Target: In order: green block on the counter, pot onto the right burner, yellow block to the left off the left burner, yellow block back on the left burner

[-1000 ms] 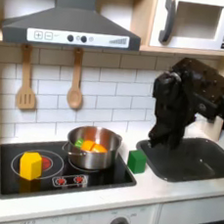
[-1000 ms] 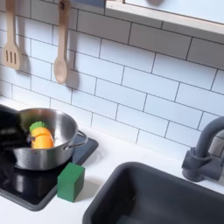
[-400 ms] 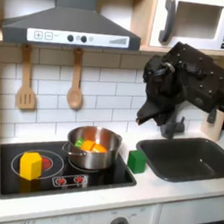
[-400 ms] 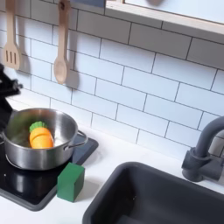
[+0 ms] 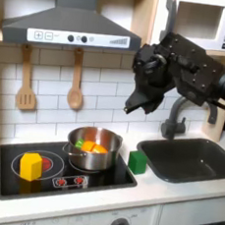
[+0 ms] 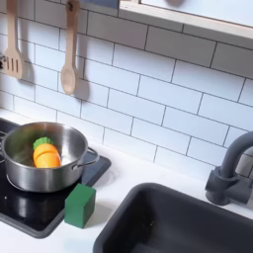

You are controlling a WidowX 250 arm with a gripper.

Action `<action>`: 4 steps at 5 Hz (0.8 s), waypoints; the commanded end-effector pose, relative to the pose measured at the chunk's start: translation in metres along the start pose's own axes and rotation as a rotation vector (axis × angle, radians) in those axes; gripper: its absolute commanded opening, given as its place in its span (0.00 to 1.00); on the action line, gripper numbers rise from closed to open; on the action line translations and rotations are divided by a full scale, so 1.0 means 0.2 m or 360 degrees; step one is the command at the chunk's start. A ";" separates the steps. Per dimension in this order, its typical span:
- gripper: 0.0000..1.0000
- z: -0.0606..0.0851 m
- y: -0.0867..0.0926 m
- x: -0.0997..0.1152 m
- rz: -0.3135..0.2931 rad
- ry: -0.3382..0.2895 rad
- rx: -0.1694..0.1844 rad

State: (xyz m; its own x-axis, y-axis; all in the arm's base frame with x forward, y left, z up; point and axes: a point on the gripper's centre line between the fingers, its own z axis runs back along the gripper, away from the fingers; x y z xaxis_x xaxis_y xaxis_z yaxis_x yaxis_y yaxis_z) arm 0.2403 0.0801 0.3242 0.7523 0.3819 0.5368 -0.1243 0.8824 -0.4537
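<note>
Glossy tile wall (image 6: 148, 89) (w/ shiny steel pot (image 6: 40, 158))

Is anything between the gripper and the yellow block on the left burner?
Possibly the pot. In the first exterior view the gripper hangs above and right of it, while the yellow block sits further left on the cooktop. From above, nothing visible covers the block.

White subway-tile wall (image 5: 107, 89) with grey grout behind the toy kitchen. Grey range hood (image 5: 70, 21) at top in the first exterior view, wood cabinet and microwave (image 5: 204, 21) beside it. Two wooden utensils hang on the tiles: slotted spatula (image 5: 26, 80) and spoon (image 5: 76, 81). Dark sink basin (image 6: 188, 222) with grey faucet (image 6: 229, 173) at the second exterior view's right. Light is uneven.
</note>
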 end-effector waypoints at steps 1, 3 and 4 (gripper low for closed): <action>0.00 -0.09 0.10 0.16 0.0092 -0.0042 0.0008; 0.00 -0.12 0.18 0.25 0.0161 -0.0057 0.0044; 0.00 -0.12 0.20 0.29 0.0169 -0.0079 0.0044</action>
State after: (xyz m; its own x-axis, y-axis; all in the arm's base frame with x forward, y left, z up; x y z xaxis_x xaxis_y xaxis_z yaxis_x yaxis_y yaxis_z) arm 0.2951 0.1279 0.3211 0.7060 0.4771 0.5234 -0.2125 0.8477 -0.4860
